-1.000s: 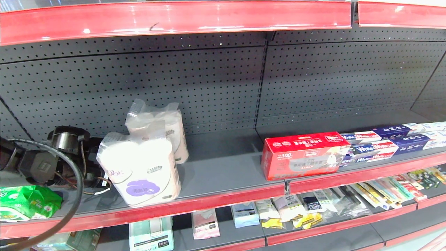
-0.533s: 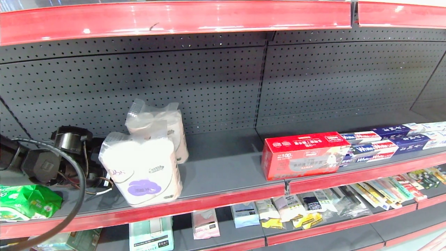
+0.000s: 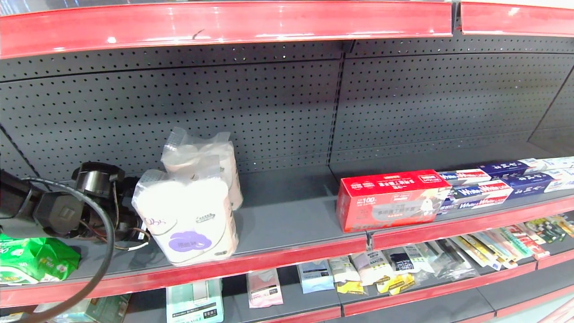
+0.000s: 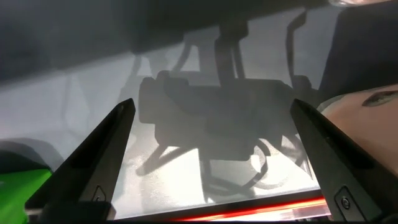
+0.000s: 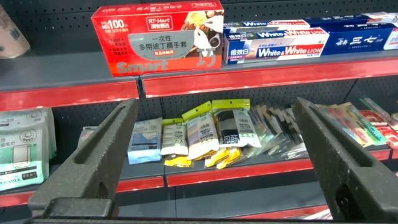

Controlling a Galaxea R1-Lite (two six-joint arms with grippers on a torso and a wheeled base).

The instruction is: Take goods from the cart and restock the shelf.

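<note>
Although nothing is held by it, the left claw [image 4: 211,106] is seen spread wide above the shelf [image 3: 287,215]. It is placed between a green packet [image 3: 31,260] at the far left and the toilet-roll pack [image 3: 186,220]. That pack is stood upright near the shelf's front edge, just beside one finger [image 4: 339,168]; whether they touch cannot be told. A second pack [image 3: 210,163] is set directly behind it. The front pack is judged light, soft and easily squashed, with a slick film wrap. It is best taken across its flanks at mid-height, where the rolls give backing, not by the loose film on top. Further right, a red box [image 3: 390,199] and toothpaste cartons [image 3: 480,193] are laid on the shelf. The right claw [image 5: 216,102] is also spread wide and empty, faced toward those goods.
</note>
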